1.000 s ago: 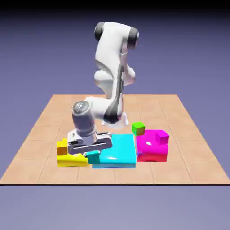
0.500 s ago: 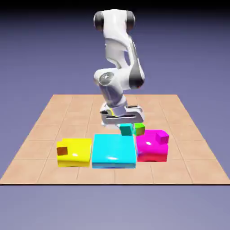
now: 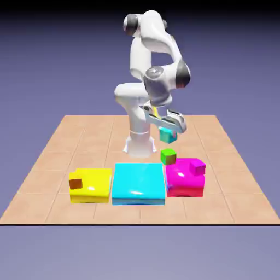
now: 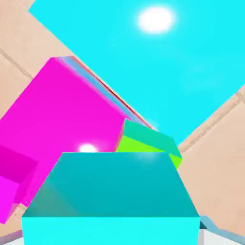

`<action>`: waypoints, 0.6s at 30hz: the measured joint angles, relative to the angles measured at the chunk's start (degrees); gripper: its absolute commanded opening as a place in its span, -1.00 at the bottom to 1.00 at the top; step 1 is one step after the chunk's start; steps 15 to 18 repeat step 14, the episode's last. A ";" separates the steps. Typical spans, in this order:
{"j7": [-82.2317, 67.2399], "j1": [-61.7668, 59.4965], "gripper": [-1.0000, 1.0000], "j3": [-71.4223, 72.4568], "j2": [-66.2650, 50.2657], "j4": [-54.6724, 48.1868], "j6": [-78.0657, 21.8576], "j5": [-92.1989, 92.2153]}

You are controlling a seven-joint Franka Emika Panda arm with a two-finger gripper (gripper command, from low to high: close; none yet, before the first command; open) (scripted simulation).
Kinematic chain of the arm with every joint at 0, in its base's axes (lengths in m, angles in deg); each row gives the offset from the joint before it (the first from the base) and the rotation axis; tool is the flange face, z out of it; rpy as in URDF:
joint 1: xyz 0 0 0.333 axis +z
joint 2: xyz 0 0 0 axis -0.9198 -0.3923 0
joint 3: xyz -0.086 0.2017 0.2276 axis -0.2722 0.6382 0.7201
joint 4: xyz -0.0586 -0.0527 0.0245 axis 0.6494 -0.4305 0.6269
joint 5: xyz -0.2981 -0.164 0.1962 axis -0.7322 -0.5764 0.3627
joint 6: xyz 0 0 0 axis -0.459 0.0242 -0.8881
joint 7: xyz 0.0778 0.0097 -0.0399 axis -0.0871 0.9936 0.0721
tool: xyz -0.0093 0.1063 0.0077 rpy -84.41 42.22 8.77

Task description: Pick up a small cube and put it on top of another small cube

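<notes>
Look over the counter (image 3: 46, 188) first: near the middle of its near edge, find the big cyan block (image 3: 138, 182). To the exterior view's right of that, the magenta block (image 3: 185, 183); to the left, the yellow block (image 3: 94, 186), with the brown cube (image 3: 75, 184) by its outer side. Up on the magenta block, toward its outer edge, a small magenta cube (image 3: 197, 167). By its inner far corner, the green cube (image 3: 168, 156); can't tell whether on the counter or against the block. In the air beyond that corner, the teal cube (image 3: 168, 135), gripped between the jaws (image 4: 111, 233) and clear of everything below. Pick-up done, then; now at the carrying step, most likely bound for the green cube. Next, move over it, square up the faces, lower gently, and open only once resting flat; off-centre, likely to topple.
</notes>
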 measured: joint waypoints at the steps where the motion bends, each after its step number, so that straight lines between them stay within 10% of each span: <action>1: 0.00 0.00 -1.00 0.00 0.00 0.00 0.00 0.00; 6: -1.89 2.07 -1.00 3.34 -8.04 4.42 12.44 4.98; 7: -2.20 2.42 1.00 3.90 -9.39 5.17 14.54 5.82; 18: -0.26 0.35 1.00 0.56 -1.36 0.75 2.06 0.71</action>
